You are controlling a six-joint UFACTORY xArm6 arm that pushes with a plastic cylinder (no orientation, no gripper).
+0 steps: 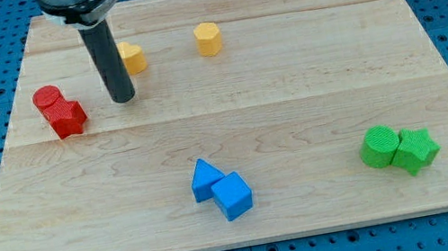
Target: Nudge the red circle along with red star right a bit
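Note:
The red circle and the red star touch each other near the board's left edge, the star just below and right of the circle. My tip rests on the board to the right of both red blocks, a short gap from the star. It stands just left of and below a yellow block, which the rod partly hides.
A yellow hexagon sits near the top centre. A blue triangle and blue cube touch at the bottom centre. A green circle and green star touch at the bottom right. The wooden board lies on a blue pegboard.

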